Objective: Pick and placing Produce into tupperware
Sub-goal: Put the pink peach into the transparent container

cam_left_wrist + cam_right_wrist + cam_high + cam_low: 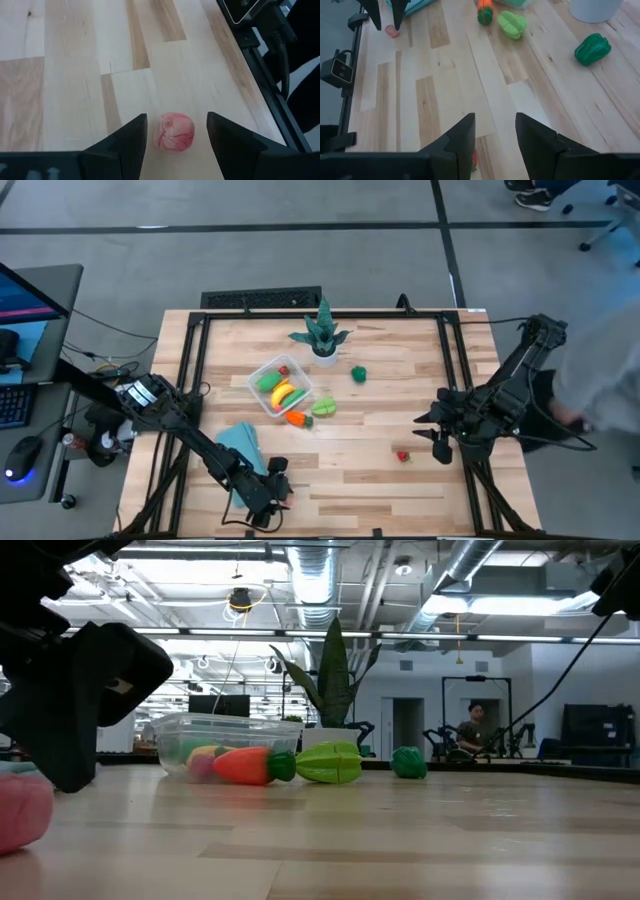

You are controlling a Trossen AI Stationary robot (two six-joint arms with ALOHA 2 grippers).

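Left gripper [176, 131] is open at the table's near edge, with a pink produce piece [175, 138] lying on the wood between its fingers, not grasped. Right gripper [495, 131] also stands apart-fingered, holding nothing, beside a small red piece [403, 456]; the tupperware [258, 379] is well apart, mid-table.

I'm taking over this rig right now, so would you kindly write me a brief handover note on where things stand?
Left hand: open, low at the table's near left edge, fingers either side of a pink piece, not closed on it.
Right hand: open, empty, over the right side of the table; a small red piece lies just beside it.
Done: the tupperware holds green, yellow and red produce.
Left: the pink piece, the red piece, the carrot and the light green piece beside the tupperware, and the green pepper near the potted plant.
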